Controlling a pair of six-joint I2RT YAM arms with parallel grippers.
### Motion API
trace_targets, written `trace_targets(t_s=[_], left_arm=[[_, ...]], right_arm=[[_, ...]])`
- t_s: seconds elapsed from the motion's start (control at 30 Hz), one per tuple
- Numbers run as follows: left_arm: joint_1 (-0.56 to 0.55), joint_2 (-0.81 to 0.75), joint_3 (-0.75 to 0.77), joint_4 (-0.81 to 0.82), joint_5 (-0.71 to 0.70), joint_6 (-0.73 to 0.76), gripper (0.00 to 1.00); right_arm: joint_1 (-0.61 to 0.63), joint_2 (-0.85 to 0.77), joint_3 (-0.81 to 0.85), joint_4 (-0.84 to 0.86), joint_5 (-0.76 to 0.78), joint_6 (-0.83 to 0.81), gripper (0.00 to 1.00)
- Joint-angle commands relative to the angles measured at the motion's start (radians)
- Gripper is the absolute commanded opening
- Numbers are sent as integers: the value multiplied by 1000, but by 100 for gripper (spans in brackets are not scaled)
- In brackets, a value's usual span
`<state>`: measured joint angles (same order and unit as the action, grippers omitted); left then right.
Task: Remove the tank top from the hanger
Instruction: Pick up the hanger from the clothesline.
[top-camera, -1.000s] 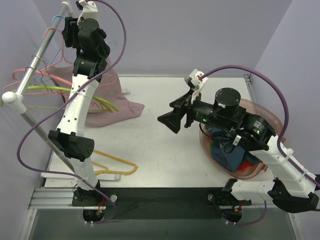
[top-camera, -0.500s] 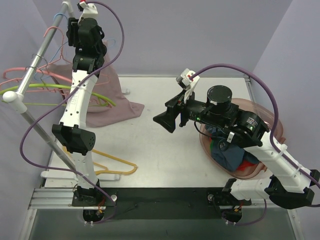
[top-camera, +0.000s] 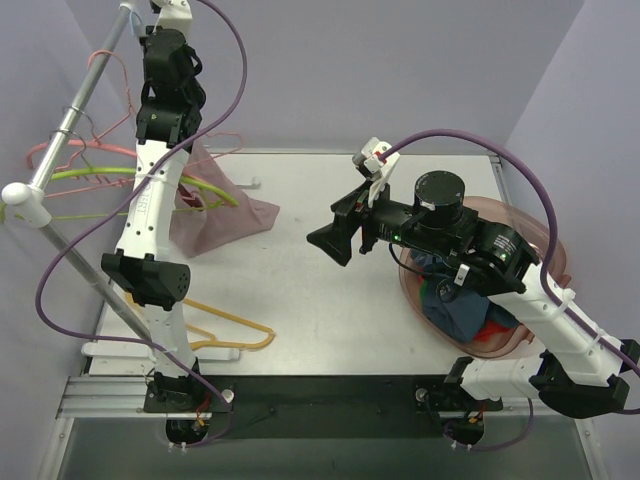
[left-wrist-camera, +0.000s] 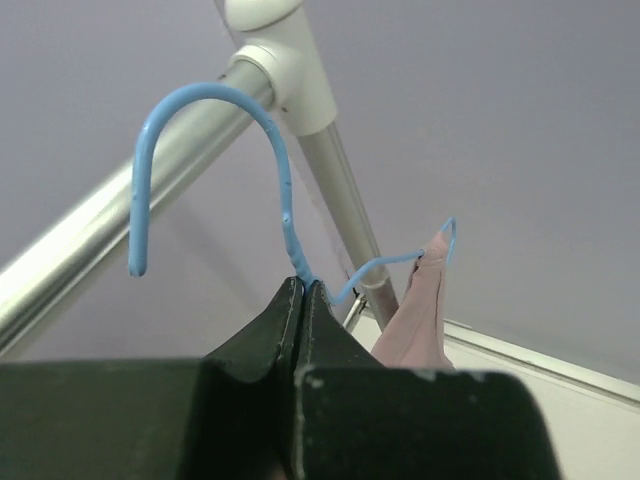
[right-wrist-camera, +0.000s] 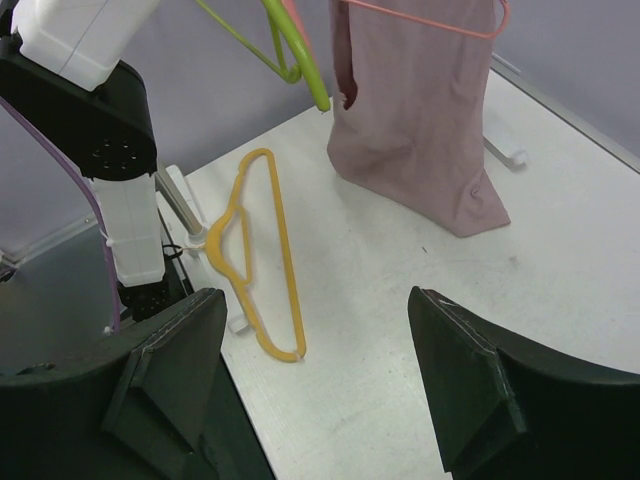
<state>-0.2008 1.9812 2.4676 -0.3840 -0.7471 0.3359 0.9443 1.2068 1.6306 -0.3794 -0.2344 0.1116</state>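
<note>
The mauve tank top (top-camera: 215, 212) (right-wrist-camera: 415, 120) hangs with its lower hem resting on the table. In the left wrist view one of its straps (left-wrist-camera: 425, 300) is looped on the thin blue hanger (left-wrist-camera: 285, 200). My left gripper (left-wrist-camera: 302, 285) (top-camera: 152, 40) is raised high beside the silver rail (left-wrist-camera: 90, 260) and is shut on the blue hanger's neck, just below the hook. My right gripper (top-camera: 330, 243) (right-wrist-camera: 315, 295) stands open and empty above the middle of the table, pointing toward the tank top.
A yellow hanger (top-camera: 235, 325) (right-wrist-camera: 265, 270) lies on the table near the left arm's base. Green (top-camera: 120, 175) and pink (top-camera: 70, 150) hangers hang on the rack's rail (top-camera: 70, 125). A pink basket (top-camera: 535, 235) of clothes sits at the right.
My left gripper has shut on the blue hanger's neck and moved slightly back. The tank top shifted, with less cloth spread on the table. The right arm shifted slightly left, then stayed still.
</note>
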Motion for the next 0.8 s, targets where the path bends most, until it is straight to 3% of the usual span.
trace_targets(t_s=[0.0,0.3,0.63,0.77], left_arm=[[-2,-31,34,-29,74,-51,0],[-3,-77,-24,-33,152,-41,0],[-34,-168,-127,-32,435,-93,0],[-38,-205,-154,-49,630,-150,0]], right_arm=[[8,-26,-5,28,17,-18,75],[8,-6,3,39,6,-18,75],[10,0,-6,51,13,2,75],[10,-15,-32,56,64,8,75]])
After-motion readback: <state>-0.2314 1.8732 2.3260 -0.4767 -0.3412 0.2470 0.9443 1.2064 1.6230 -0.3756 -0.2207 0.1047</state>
